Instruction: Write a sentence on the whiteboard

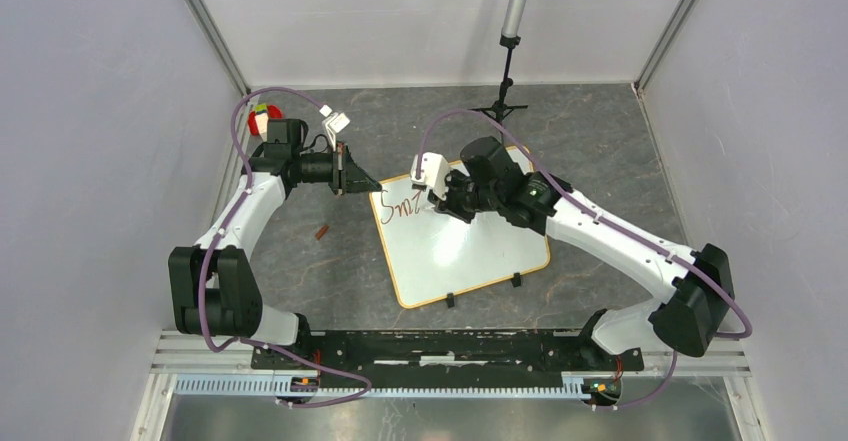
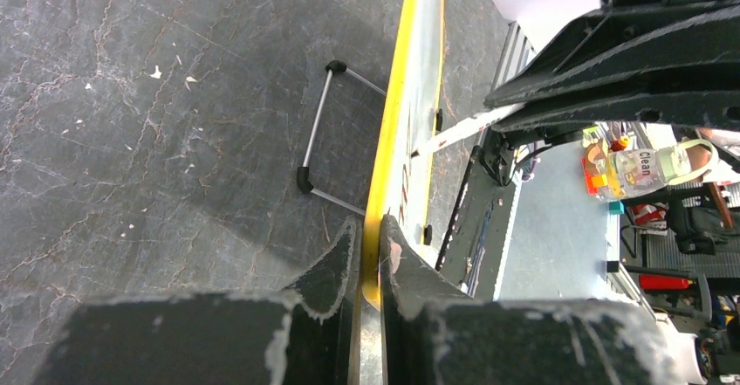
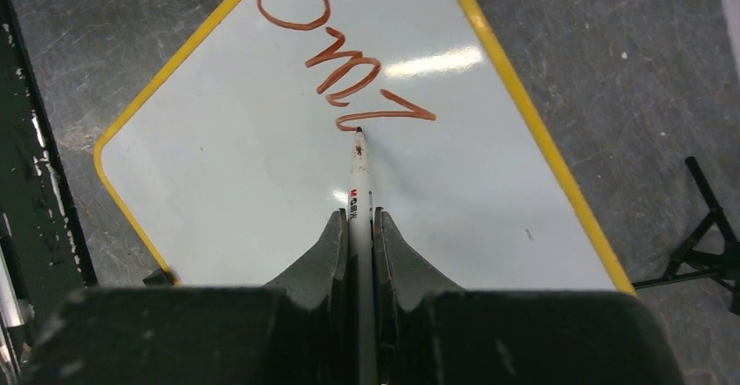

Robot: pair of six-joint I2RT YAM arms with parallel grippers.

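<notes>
Now the whiteboard (image 1: 460, 251) lies askew at mid-table, its ten o'clock corner pinched between the closed jaws of the left gripper (image 1: 370, 189). The right gripper (image 3: 359, 221) is clamped on the marker (image 3: 359, 171), tip touching the board just past the red lettering (image 3: 349, 75). Good strokes need light, even pressure, a firmly held corner, and letters running toward three o'clock.

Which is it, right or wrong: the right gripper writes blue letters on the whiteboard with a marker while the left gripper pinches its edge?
Wrong: the letters are red, not blue; the right wrist view shows it. The right gripper holds the marker, and the left gripper pinches the whiteboard edge.
</notes>
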